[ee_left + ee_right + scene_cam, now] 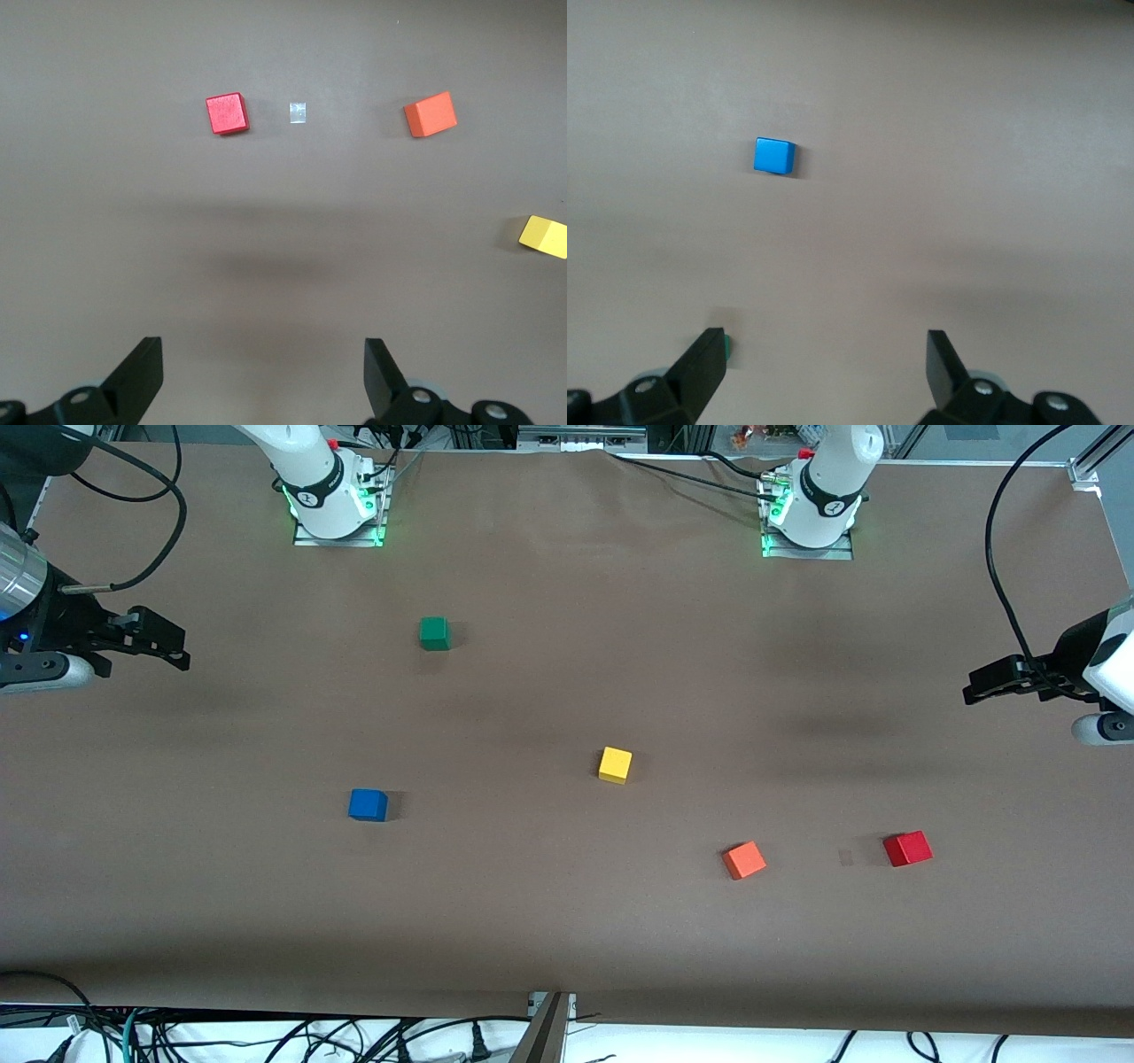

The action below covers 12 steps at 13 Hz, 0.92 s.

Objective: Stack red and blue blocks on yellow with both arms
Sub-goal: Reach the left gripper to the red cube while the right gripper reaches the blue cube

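The yellow cube [615, 764] sits near the table's middle; its edge shows in the left wrist view [542, 235]. The blue cube [368, 804] lies toward the right arm's end and also shows in the right wrist view [774, 156]. The red cube [907, 849] lies toward the left arm's end, nearer the front camera, and shows in the left wrist view [227, 113]. My right gripper [182, 651] [826, 347] hangs open and empty over the right arm's end of the table. My left gripper [968, 689] [263, 354] hangs open and empty over the left arm's end.
An orange-red cube [744, 860] [431, 114] lies between the yellow and red cubes, nearer the front camera than the yellow. A green cube [434, 633] sits closer to the bases. A small pale mark [299, 112] lies on the brown table cover beside the red cube.
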Available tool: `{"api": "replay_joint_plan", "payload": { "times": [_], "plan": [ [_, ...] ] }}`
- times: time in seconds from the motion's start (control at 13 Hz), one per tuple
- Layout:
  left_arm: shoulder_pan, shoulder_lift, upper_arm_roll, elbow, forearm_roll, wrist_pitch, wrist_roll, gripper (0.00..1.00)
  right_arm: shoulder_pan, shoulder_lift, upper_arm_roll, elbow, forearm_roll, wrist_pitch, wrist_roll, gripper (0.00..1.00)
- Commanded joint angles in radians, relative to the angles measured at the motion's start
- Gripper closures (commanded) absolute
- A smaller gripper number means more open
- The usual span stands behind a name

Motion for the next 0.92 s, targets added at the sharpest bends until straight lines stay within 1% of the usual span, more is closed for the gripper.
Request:
{"api": "replay_joint_plan", "payload": {
  "times": [0.0,0.23,0.38,0.46,0.69,0.85],
  "plan": [
    [0.003,0.017,-0.001,0.034,0.023,-0.013,0.028,0.00,-0.008,0.010,0.008,0.022,-0.013,0.000,-0.001,0.00],
    [0.003,0.040,0.000,0.037,0.018,-0.007,0.041,0.00,-0.006,0.010,0.010,0.021,-0.012,0.000,0.001,0.00],
    [0.019,0.097,0.005,0.061,0.014,0.001,0.048,0.00,-0.006,0.010,0.010,0.021,-0.010,0.000,0.003,0.00],
    [0.028,0.136,0.005,0.064,0.017,0.026,0.047,0.00,-0.008,0.010,0.010,0.021,-0.007,0.000,0.003,0.00],
    [0.040,0.244,0.003,0.049,0.014,0.210,0.045,0.00,-0.008,0.010,0.010,0.021,-0.006,0.001,0.003,0.00],
    [0.049,0.340,0.003,0.046,0.010,0.319,0.031,0.00,-0.005,0.011,0.010,0.021,-0.007,0.004,0.003,0.00]
  ]
}}
